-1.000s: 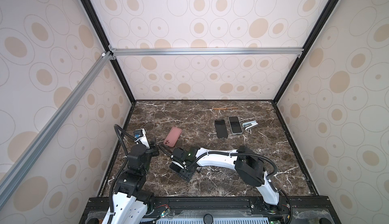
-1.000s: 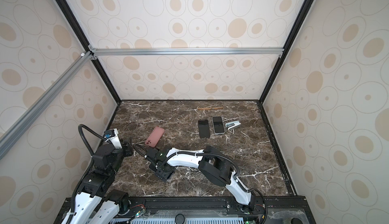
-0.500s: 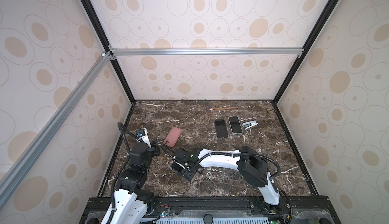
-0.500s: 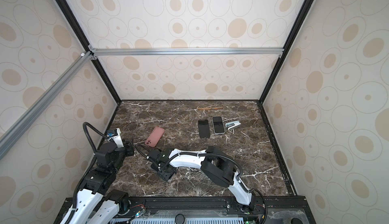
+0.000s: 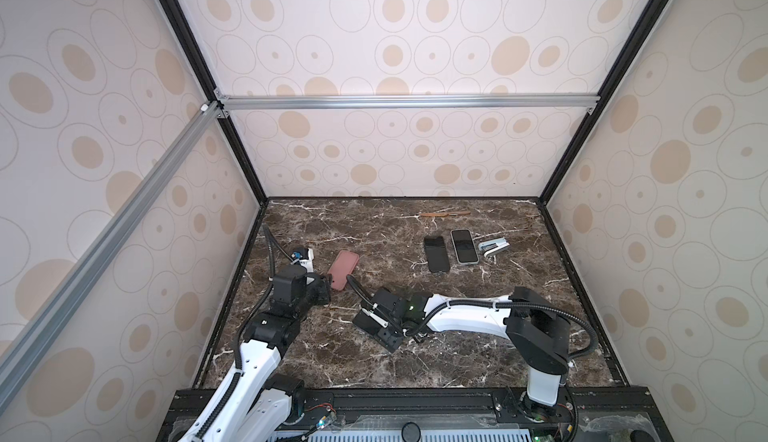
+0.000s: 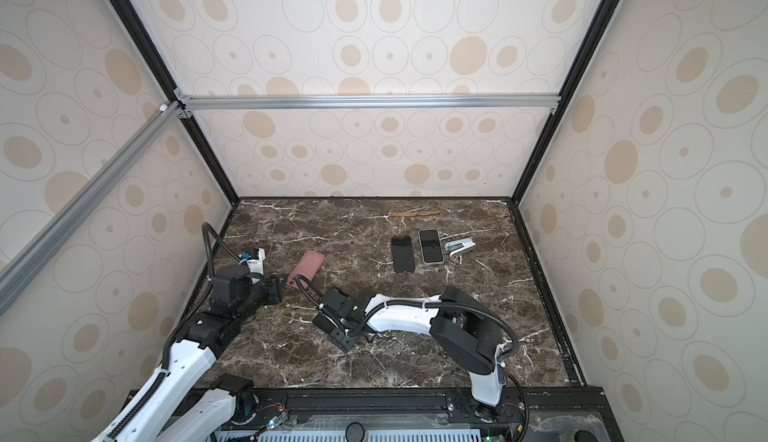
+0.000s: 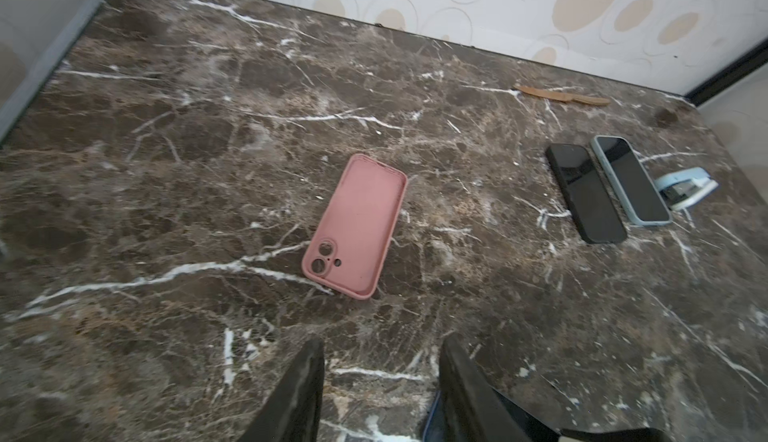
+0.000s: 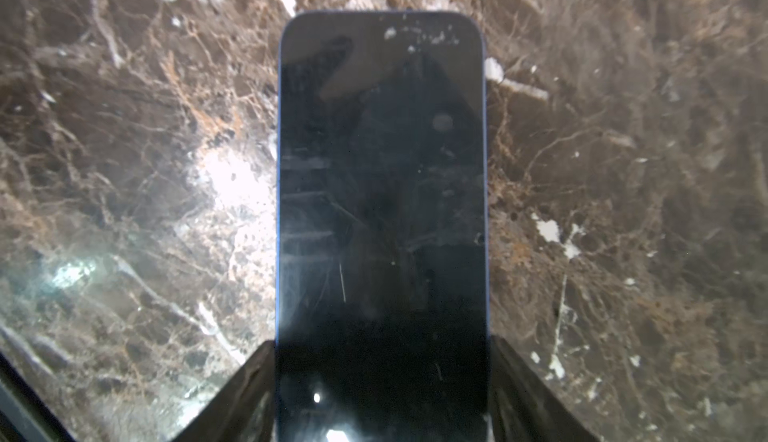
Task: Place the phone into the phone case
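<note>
A pink phone case [image 7: 355, 228] is seen lying open side up on the dark marble table [image 7: 166, 170], camera cut-outs at its near end. The left gripper [image 7: 380, 348] is held on the near side of it, apart from it, with nothing between the parted black fingers [image 7: 301, 386]. Well to the right, a black phone [image 7: 585, 193] and a blue-cased phone [image 7: 631, 180] are laid side by side, a pale blue stapler [image 7: 685, 188] just right of them. A wooden knife [image 7: 561, 95] is seen farther off, near the patterned back wall [image 7: 498, 0]
</note>
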`<state>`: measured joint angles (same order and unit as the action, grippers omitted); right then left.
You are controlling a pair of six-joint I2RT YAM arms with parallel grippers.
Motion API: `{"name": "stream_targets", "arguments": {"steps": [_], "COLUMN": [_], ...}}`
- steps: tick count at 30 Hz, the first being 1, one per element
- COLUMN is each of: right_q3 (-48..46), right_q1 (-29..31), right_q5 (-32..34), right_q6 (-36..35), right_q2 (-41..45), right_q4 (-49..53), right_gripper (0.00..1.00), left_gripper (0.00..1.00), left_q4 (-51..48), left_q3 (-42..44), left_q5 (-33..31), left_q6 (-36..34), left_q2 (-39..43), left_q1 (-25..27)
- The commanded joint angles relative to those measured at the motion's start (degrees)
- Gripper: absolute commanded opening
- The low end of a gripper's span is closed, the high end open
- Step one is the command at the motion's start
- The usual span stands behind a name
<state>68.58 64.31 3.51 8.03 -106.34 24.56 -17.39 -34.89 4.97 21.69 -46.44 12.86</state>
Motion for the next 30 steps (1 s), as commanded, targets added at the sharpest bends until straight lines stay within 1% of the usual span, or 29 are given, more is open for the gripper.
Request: {"name": "stream_targets", "arguments": {"steps": [1,3,5,7,10,12,15,17,19,21,24,27,30], "right_q3": [-2.09,-2.39,-2.37,-1.34,1.09,2.65,5.5,7.1,9.08,10.39,11.31,10.98,10.53], "right_q1": [-1.0,-1.56,-1.56,-1.61,-1.56,-1.6,-1.56,-1.56,-1.56,-1.63,-1.57,-1.57,-1.67], "right_q5": [-0.35,-1.47,-1.71,-1.38,-1.89,-2.58,-2.78,-2.45,-2.56,-2.98,-3.25,-2.82,-2.17], "right_q6": [-1.46,-1.4,-1.86,-1.63,-1.08,-0.49,0.05,0.19,0.22,0.08,-0.01,0.14,0.32], "right_q2": [2.4,1.84,1.04,-0.05,-2.38,-3.73,-6.3,-8.07,-9.75,-10.9,-11.77,-11.39,-10.11], "right_q4": [-6.6,-6.18,-5.44,-3.57,-0.55,0.67,2.71,3.83,5.51,6.83,8.61,9.21,8.5], "right_gripper": [0.49,0.49,0.51,0.58,0.78,0.89,0.94,0.95,0.93,0.89,0.8,0.68,0.6], "left_gripper": [0.46,0.46,0.46,0.46,0.47,0.47,0.47,0.47,0.47,0.48,0.47,0.47,0.48], "left_q4": [-0.33,-1.42,-2.43,-3.06,-3.62,-3.79,-3.81,-4.14,-4.32,-4.37,-4.37,-4.0,-3.67], "left_q3": [-4.13,-5.19,-5.86,-5.9,-5.8,-5.35,-4.67,-4.57,-4.37,-4.24,-4.26,-4.3,-4.17], "left_q5": [7.78,8.66,7.81,6.34,5.08,3.94,2.69,3.01,3.0,2.66,2.41,2.62,3.18], "left_q6": [1.67,2.28,2.64,2.82,2.45,2.15,2.25,2.22,2.14,1.73,1.34,1.33,1.75], "left_q2": [-2.51,-4.12,-4.45,-3.86,-2.1,-1.23,-0.76,-0.76,-0.56,-0.25,-0.04,0.12,0.12], "left_q1": [-0.38,-0.38,-0.37,-0.38,-0.38,-0.38,-0.38,-0.37,-0.38,-0.37,-0.38,-0.38,-0.38]}}
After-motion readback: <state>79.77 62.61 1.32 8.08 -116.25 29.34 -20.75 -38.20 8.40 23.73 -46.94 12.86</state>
